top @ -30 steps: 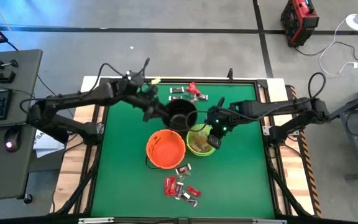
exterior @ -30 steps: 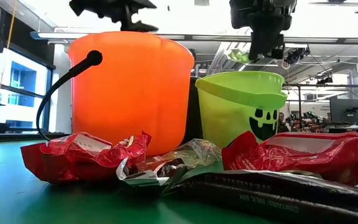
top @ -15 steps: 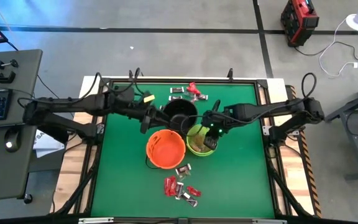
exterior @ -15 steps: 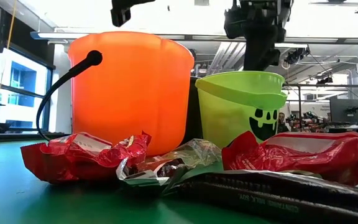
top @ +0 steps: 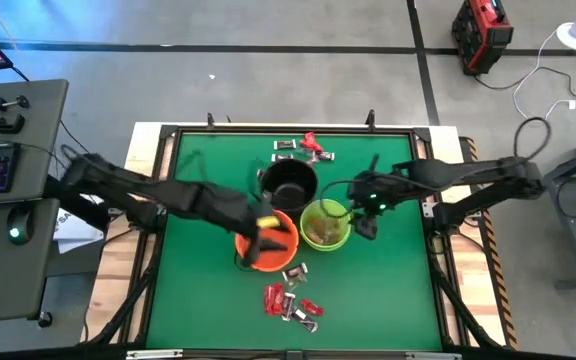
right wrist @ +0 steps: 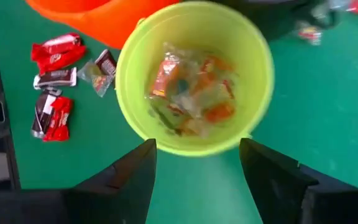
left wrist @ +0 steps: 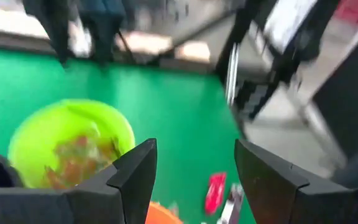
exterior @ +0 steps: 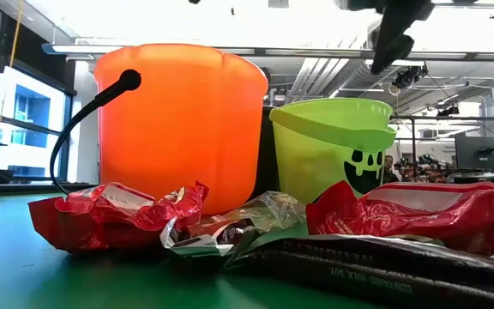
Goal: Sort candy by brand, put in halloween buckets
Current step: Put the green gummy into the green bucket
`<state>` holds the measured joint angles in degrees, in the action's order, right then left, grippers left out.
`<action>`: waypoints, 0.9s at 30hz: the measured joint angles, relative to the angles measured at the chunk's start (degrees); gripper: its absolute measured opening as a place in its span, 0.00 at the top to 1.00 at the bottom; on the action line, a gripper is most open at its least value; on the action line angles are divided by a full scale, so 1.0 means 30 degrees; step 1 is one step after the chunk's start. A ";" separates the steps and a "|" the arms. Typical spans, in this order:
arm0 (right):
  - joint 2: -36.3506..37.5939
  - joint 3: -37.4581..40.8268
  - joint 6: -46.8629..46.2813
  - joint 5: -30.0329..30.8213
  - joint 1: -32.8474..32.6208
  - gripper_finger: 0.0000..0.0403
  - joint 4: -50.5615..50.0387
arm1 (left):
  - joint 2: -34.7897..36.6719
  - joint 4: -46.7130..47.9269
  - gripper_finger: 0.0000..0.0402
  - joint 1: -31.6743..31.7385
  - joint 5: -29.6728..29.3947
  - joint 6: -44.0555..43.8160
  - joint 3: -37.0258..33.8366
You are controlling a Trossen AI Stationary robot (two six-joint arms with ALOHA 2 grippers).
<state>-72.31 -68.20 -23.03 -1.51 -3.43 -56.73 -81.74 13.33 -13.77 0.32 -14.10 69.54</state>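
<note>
Hanging spread wide and empty, the right hand (top: 366, 222) is being held just beside the lime green bucket (top: 324, 224); the left hand (top: 268, 233), also spread wide, is being held over the orange bucket (top: 267, 243), hiding part of its inside.

The left gripper (top: 268, 232) now hangs over the orange bucket (top: 280, 251), away from the black bucket (top: 290, 182). The right gripper (top: 366, 222), fingers now apart, sits beside the green bucket (top: 324, 224).

bright, even overhead light; left wrist view is motion-blurred, low view's foreground wrappers (exterior: 401, 257) soft, ceiling glare.
</note>
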 joint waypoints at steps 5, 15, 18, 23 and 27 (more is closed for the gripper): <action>0.1787 0.0000 -0.0093 0.1513 -0.0281 0.44 -0.0441 | -0.4850 0.4454 0.49 -0.1271 -0.0516 0.0447 0.4777; 0.2780 0.0005 0.2341 0.2987 -0.0375 0.44 -0.1710 | -1.2389 0.9114 0.49 -0.2618 -0.2216 -0.0454 1.2163; 0.2780 0.0007 0.2349 0.3265 -0.0375 0.44 -0.1848 | -1.3743 0.9330 0.49 -0.2913 -0.2735 -0.0002 1.2760; 0.2780 0.0007 0.2180 0.3284 -0.0375 0.44 -0.1873 | -1.4875 1.0451 0.49 -0.3533 -0.4613 0.0121 1.2828; 0.2773 0.0007 0.2137 0.3372 -0.0375 0.44 -0.1866 | -1.5477 1.1648 0.49 -0.4071 -0.5906 0.0707 1.2835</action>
<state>-63.99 -68.18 -16.62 8.60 -4.56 -62.33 -128.17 48.27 -25.98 -17.40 -11.98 108.05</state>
